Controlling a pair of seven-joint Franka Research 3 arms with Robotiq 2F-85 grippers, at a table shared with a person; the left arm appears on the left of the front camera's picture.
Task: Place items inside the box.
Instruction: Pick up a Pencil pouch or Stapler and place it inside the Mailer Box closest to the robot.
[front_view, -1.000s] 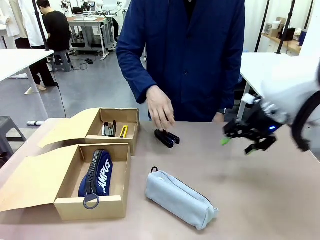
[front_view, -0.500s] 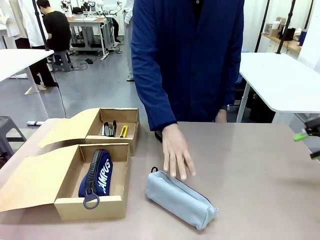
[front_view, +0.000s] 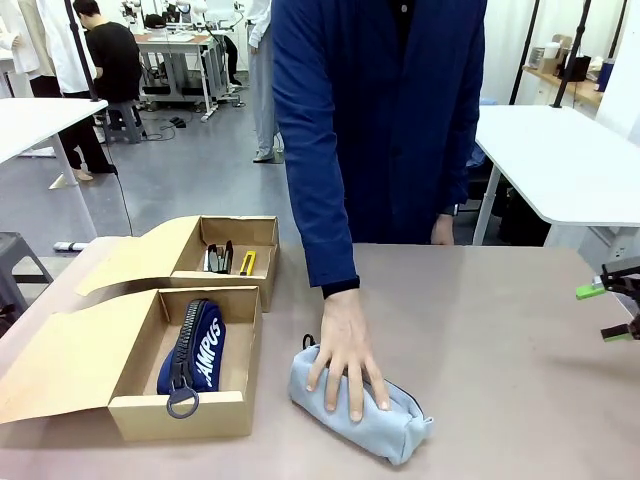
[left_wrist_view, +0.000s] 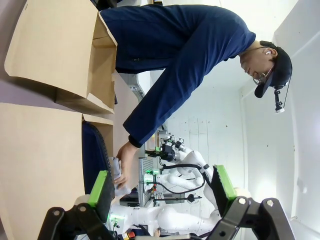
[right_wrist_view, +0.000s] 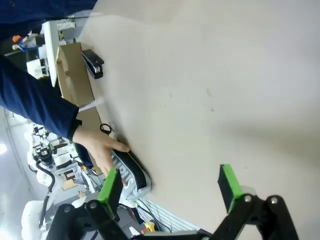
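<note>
Right tool (right_wrist_view: 169, 181) agape, black stapler (right_wrist_view: 93, 63) beside box (right_wrist_view: 75, 75)

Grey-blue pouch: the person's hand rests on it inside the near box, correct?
No. The hand rests on the grey-blue pouch, but it lies on the table beside the near box, as the front view shows.

The zip pouch (front_view: 400, 436) is showing light grey-blue against the pink-brown bench (front_view: 500, 370). The navy pouch (front_view: 205, 350) is bearing white lettering inside a tan cardboard box (front_view: 180, 415).
</note>
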